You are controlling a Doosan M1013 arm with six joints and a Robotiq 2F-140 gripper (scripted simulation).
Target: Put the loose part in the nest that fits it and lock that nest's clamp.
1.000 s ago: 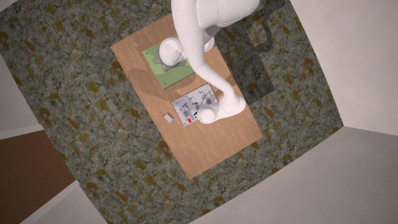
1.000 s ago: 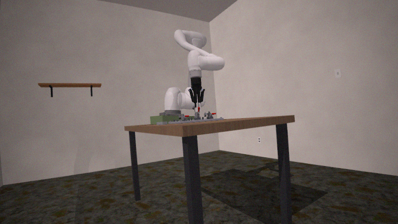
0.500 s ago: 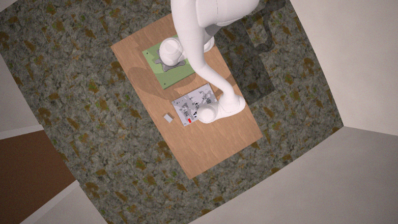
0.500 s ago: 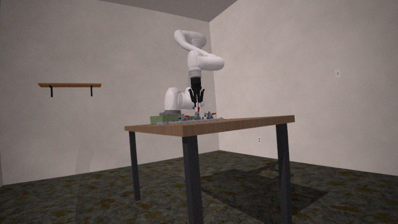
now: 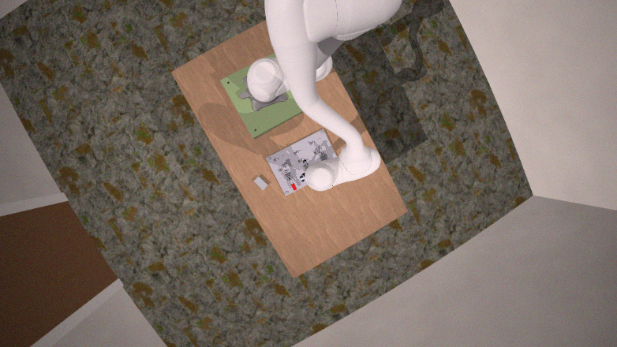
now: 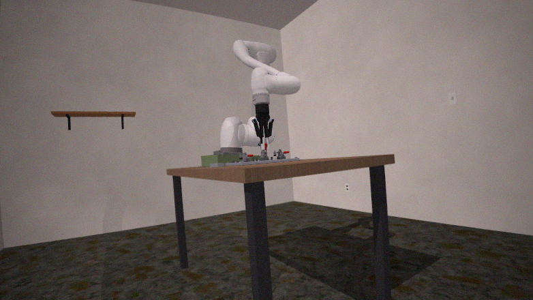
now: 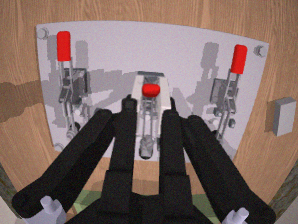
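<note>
The grey fixture plate [image 5: 301, 162] lies on the wooden table, with three red-handled clamps in the wrist view: left [image 7: 63, 44], middle [image 7: 150, 90] and right [image 7: 238, 58]. The loose part, a white block, is in the middle nest under its clamp. Another thing, a small grey block [image 5: 260, 182], lies on the table beside the plate, apart from it; it also shows at the right edge of the wrist view [image 7: 282, 116]. My gripper [image 7: 150, 87] hangs over the middle clamp, fingers open with a wide gap. The middle clamp's red handle tip shows in that gap. From the side my gripper [image 6: 264, 138] points straight down just above the fixture. The nests' pads are mostly hidden.
The arm's green base plate [image 5: 260, 103] sits on the table behind the fixture. My own arm covers part of the fixture from above. A wall shelf [image 6: 93, 114] hangs far to the left.
</note>
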